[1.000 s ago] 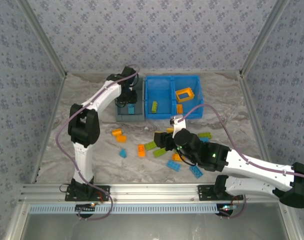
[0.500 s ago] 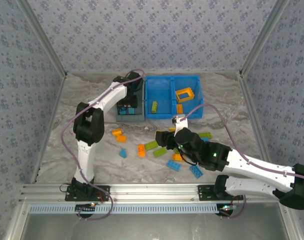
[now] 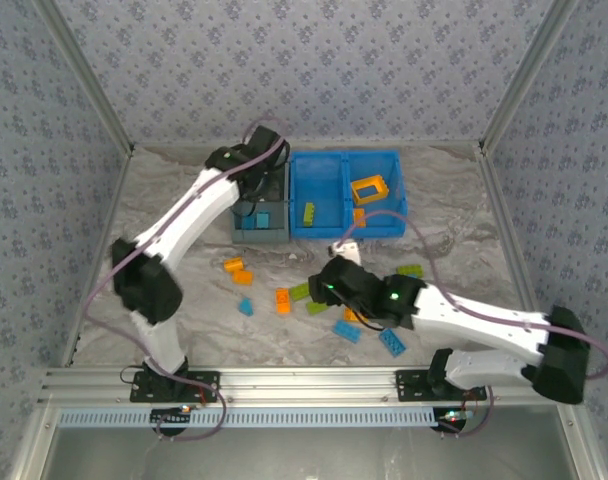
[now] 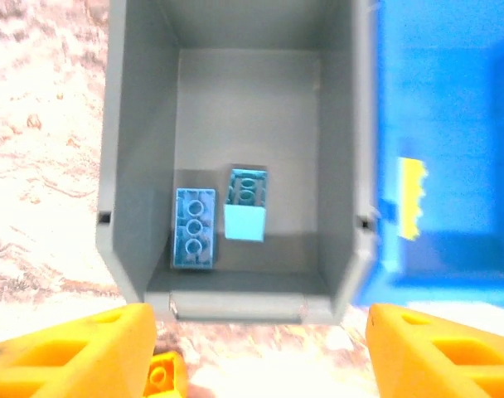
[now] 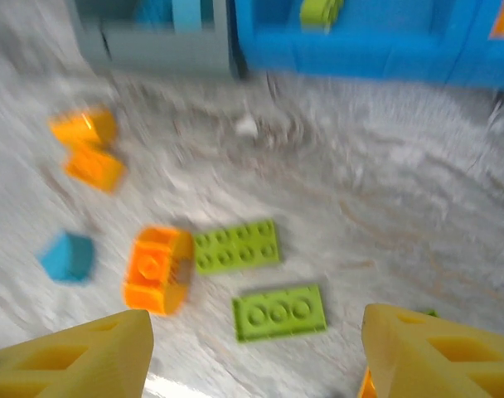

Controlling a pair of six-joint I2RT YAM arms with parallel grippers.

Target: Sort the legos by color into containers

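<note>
Jaws of my left gripper [image 4: 260, 336] stand spread and empty over the grey bin [image 4: 136, 166], two blue legos [image 4: 194, 228] inside; my right gripper [image 5: 256, 340] (equally wide, holding nothing) hangs above green legos [image 5: 278, 312] on the table [image 5: 385, 182].

I see a grey bin [image 4: 128, 141] with two light blue bricks [image 4: 194, 228] in it. I also see a bright blue bin [image 4: 451, 124]. My swirly grey-and-white table [image 5: 385, 191] has lime green bricks [image 5: 278, 312] and an orange brick [image 5: 157, 269]. The walls [image 3: 314, 70] have tiny flowers.
</note>
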